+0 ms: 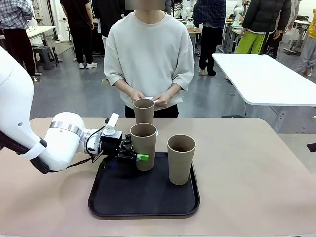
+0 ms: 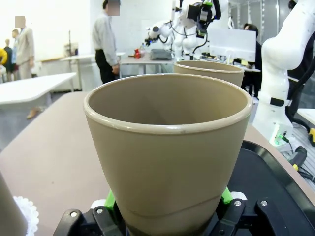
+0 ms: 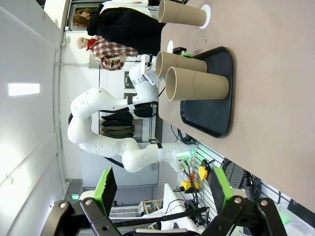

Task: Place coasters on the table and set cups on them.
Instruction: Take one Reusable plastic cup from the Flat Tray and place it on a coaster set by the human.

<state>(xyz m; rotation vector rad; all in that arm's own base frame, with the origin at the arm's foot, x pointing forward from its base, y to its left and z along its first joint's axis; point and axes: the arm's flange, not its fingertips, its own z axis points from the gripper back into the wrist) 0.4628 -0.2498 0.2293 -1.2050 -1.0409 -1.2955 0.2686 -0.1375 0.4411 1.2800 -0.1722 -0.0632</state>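
- The black tray (image 1: 148, 203) lies at the near side of the table (image 1: 247, 187) and carries two cups, both in easy reach of the arms.
- The left pincer (image 1: 139, 156) lies sideways, pinching the middle cup (image 1: 143, 140) low on its wall. That hold should keep it upright for carrying. Whether its base is clear of the tray, I cannot tell.
- The right-hand cup (image 1: 181, 158) stands free on the tray.
- Beyond the tray, the far cup (image 1: 143, 111) stands on a coaster (image 3: 206, 14).
- The person's hands (image 1: 148, 97) hold something small and white, likely the next coaster.
- The right pincer (image 3: 162, 189) is spread and empty.
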